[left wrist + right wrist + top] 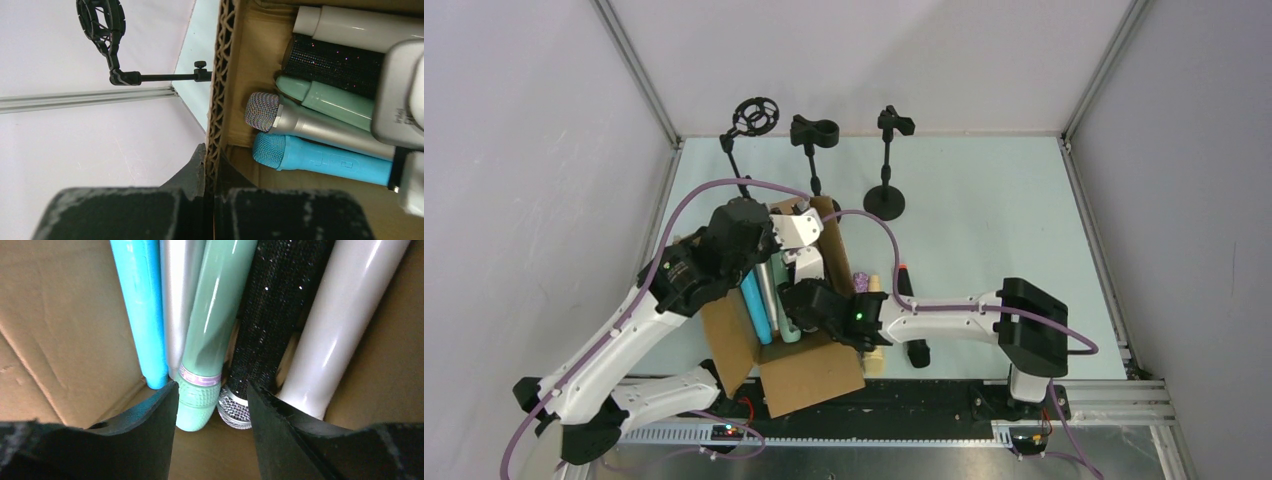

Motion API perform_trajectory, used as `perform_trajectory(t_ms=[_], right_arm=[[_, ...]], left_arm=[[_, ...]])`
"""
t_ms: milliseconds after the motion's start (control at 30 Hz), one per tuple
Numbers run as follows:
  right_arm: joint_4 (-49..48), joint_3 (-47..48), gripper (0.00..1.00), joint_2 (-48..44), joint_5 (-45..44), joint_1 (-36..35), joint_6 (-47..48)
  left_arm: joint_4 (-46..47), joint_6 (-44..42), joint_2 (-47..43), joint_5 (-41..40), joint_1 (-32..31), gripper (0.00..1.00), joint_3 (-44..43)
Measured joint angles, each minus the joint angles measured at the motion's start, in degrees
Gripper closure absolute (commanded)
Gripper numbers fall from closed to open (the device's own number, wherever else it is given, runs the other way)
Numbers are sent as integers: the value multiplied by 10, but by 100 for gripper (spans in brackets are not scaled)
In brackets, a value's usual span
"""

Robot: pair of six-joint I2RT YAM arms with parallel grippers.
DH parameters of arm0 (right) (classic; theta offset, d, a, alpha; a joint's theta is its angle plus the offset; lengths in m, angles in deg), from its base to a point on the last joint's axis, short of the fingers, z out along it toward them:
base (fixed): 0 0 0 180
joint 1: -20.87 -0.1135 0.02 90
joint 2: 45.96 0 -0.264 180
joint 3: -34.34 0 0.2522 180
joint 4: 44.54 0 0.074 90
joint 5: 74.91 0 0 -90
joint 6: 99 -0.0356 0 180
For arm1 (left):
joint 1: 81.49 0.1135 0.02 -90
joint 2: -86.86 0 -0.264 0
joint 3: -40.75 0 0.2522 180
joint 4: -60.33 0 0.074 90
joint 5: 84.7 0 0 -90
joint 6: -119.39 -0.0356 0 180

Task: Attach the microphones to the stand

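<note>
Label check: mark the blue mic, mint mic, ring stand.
blue mic (325,161), left wrist view, mid-body.
mint mic (215,305), right wrist view, glossy shaft.
ring stand (122,78), left wrist view, joint below ring.

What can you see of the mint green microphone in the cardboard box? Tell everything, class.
The mint green microphone is a glossy, plastic-looking stick. Its near end carries a thin lilac band and a dotted cap. It lies in the cardboard box, packed side by side between the silver-grey microphone and the black glittery microphone. The right end effector, open, straddles its capped end; whether it touches cannot be told.
</note>
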Motion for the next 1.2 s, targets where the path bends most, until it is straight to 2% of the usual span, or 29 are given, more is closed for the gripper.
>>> perform_trajectory(t_ms=[233,733,867,1033,1200], right_arm=[[-35,3,43,16,37,16,-11],[-27,66,45,100,73,25,-11],[-28,80,54,119,75,29,-12],[-26,82,79,123,80,32,-24],[-33,71,93,112,82,30,-18]], left_arm=[[0,0,-1,2,0,100,0],[-9,0,2,-12,2,100,0],[-14,2,2,-17,3,100,0],[-17,4,2,-23,4,100,0],[-14,4,2,-21,4,100,0]])
